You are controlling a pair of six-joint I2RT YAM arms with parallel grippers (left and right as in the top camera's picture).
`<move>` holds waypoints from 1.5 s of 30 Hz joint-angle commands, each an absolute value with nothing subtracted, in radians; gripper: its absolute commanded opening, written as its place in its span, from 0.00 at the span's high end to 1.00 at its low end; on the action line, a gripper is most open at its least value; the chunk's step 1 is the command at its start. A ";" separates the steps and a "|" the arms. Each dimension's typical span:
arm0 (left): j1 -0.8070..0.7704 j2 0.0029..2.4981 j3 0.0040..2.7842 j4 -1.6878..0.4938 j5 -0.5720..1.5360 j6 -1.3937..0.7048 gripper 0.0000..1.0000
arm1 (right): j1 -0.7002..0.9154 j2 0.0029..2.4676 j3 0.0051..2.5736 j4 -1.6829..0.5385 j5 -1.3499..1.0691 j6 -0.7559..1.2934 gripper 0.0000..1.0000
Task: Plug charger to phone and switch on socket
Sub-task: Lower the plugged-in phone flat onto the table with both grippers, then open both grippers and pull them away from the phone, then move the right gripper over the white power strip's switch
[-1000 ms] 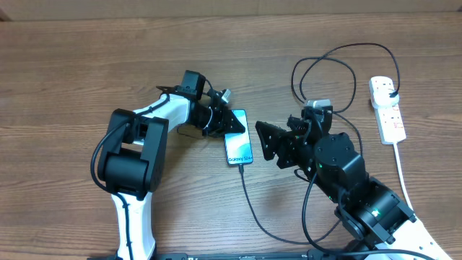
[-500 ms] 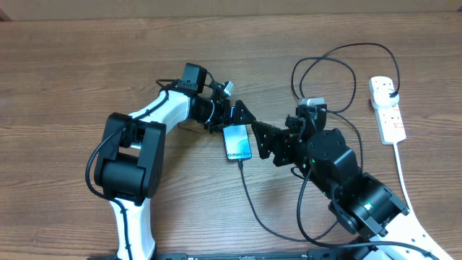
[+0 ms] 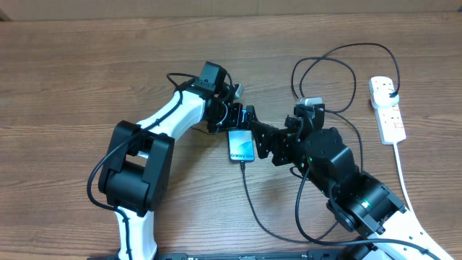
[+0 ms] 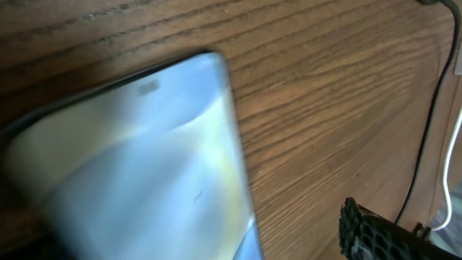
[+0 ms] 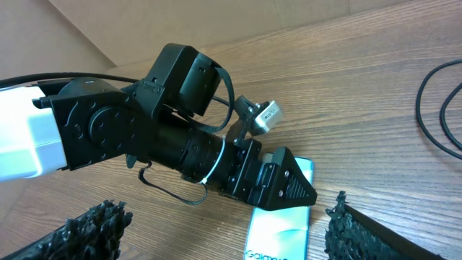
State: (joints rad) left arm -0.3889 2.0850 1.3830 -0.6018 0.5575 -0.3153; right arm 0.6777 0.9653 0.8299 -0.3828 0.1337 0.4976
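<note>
The phone [image 3: 241,145] lies flat on the wooden table with its light blue screen up. It also shows as a blurred pale slab [image 4: 137,159] in the left wrist view and at the bottom edge [image 5: 278,235] of the right wrist view. The charger's thin black cable [image 3: 254,209] meets the phone's near end, and its black plug [image 3: 390,89] sits in the white socket [image 3: 388,110] at the far right. My left gripper [image 3: 247,123] hovers open over the phone's far end [image 5: 280,184], holding nothing. My right gripper [image 5: 238,238] is open, facing the phone from the right [image 3: 258,143].
The black cable makes loops [image 3: 325,68] behind the right arm. A white cord [image 3: 401,173] runs from the socket toward the front right. Both arms crowd the middle of the table around the phone.
My left gripper has opened and let go of the phone, which now lies flat a little to the right. The left gripper turned a little, and the right gripper hardly moved.
</note>
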 commanded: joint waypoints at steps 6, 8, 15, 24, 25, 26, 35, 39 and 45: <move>-0.378 2.205 1.312 -0.624 0.303 -0.330 0.00 | 0.679 0.965 0.839 -0.381 0.130 0.498 0.08; -0.378 2.205 1.312 -0.624 0.303 -0.329 0.00 | 0.679 0.965 0.839 -0.380 0.130 0.498 0.00; -0.369 2.204 1.312 -0.639 0.281 -0.329 0.00 | 0.678 0.968 0.838 -0.406 0.138 0.498 0.00; -0.254 1.960 1.314 -0.779 0.279 -0.201 0.00 | 0.678 1.036 0.838 -0.435 0.311 0.498 0.63; -0.253 1.908 1.314 -0.795 0.268 -0.182 0.00 | 0.678 1.046 0.838 -0.444 0.353 0.499 0.73; -0.254 1.850 1.314 -0.815 0.234 -0.175 0.00 | 0.671 1.064 0.838 -0.466 0.419 0.518 0.88; -0.266 1.275 1.227 -0.929 0.053 -0.184 0.01 | 0.201 1.129 0.838 -0.620 0.289 0.666 0.96; -0.266 0.989 1.126 -0.994 -0.070 -0.257 0.00 | -0.132 1.177 0.856 -0.620 0.115 0.665 0.96; -0.266 0.671 1.083 -1.196 -0.378 -0.337 0.00 | -0.432 1.373 1.042 -0.698 0.006 0.615 0.96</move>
